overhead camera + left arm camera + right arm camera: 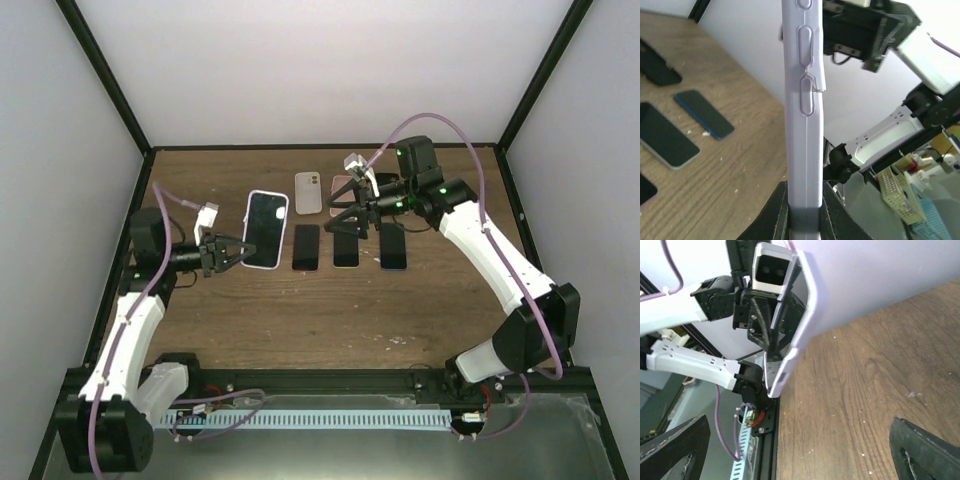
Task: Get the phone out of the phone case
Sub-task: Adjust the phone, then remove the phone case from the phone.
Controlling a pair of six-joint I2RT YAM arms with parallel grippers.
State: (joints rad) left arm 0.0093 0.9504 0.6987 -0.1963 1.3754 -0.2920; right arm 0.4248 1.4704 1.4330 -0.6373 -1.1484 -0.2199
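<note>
The left gripper (pixel 237 252) is clenched on the phone case (pixel 802 125), a smooth, pale lilac shell of soft-looking plastic. In the left wrist view it stands edge-on up the middle of the frame, its side marked by long oval raised button covers. Its lower end is pinched between two dark fingers (pixel 777 217) at the bottom of the frame. The phone (pixel 266 230) sits inside the case, its glossy black screen framed by the rounded pale rim, left of centre in the overhead view.

The right gripper (pixel 350 218) is released. Its black fingers (pixel 925 450) sit far apart in the bottom corners of the right wrist view, touching nothing.

The table (pixel 400 310) is brown wood with visible grain and small pale specks. To the right of the cased phone lies a row of three bare slabs: two black phones (pixel 306 247) (pixel 345 248) and a blue-edged phone (pixel 393 245). Above the row lies a translucent empty case (pixel 309 192) with rounded corners; just beside it a pinkish case (pixel 340 185) is partly hidden by the right gripper
</note>
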